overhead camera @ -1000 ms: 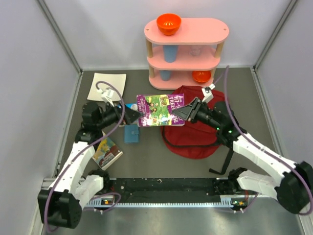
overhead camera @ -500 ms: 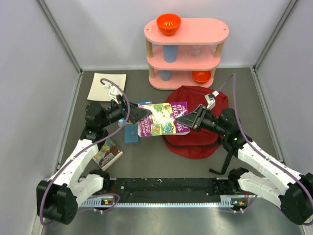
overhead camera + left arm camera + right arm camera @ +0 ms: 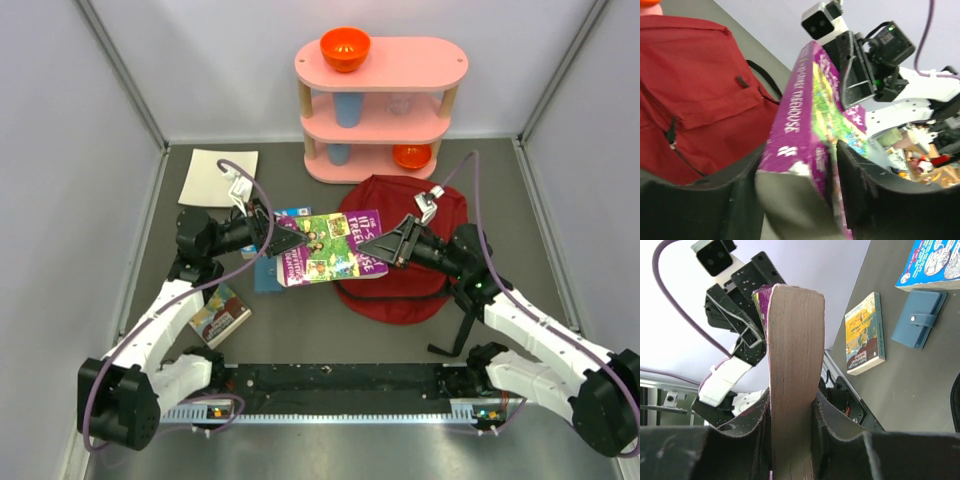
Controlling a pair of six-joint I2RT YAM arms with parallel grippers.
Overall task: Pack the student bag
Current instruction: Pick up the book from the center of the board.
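1. The large soft dark-red fabric backpack (image 3: 395, 290) lies flat at centre-right, just in front of the pink three-tier shelf (image 3: 380, 60). I can't make out an open mouth, so the zip likely needs attention first.
2. The purple paperback book (image 3: 330, 248) hangs between the arms, overlapping the bag's left edge. Best carried level, both ends moving together.
3. The left gripper (image 3: 290, 240) is still closing on one end; the right gripper (image 3: 375, 245) pinches the opposite end, jaws closed to the book's thickness.

the spine of the purple book (image 3: 807, 125) reads "treehouse" in white; its other print is partly legible.
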